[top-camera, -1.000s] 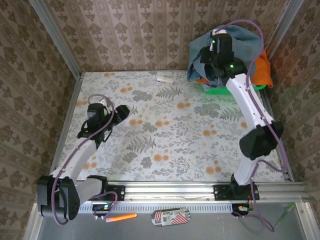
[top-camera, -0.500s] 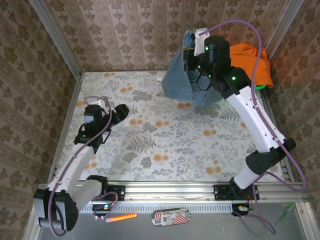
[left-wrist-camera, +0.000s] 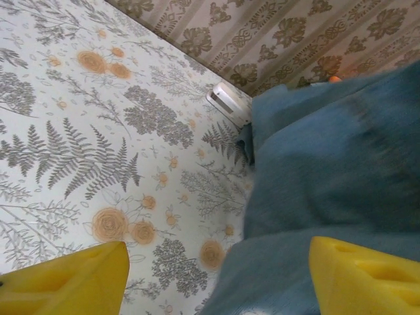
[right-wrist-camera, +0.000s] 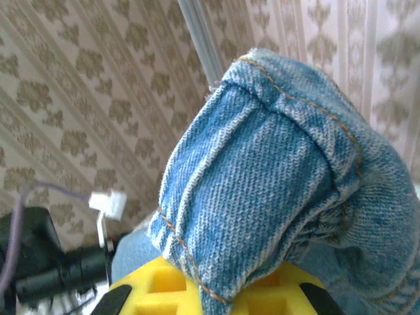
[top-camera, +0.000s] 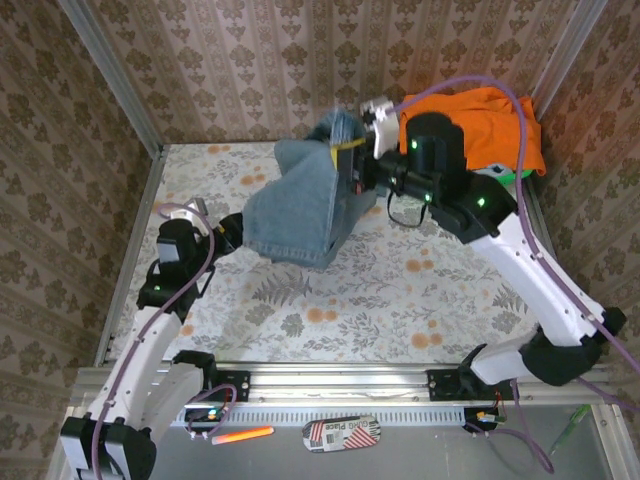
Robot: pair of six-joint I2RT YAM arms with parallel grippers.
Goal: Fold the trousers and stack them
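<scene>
Above the flowered tabletop (top-camera: 400,300) your trousers (top-camera: 300,210) are hanging bunched in the air, left of centre, while the orange garment (top-camera: 480,120) is lying heaped at the far right corner. Your right hand (right-wrist-camera: 210,289) is pinching a seamed denim fold tightly between its closed fingers. Your left hand (left-wrist-camera: 216,282) is gaping wide, gripping nothing, just beside the hanging cloth's lower edge.

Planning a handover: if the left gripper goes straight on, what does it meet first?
Probably the hanging jeans, close ahead of the left gripper, whose jaws stand open; depth is unclear.
</scene>
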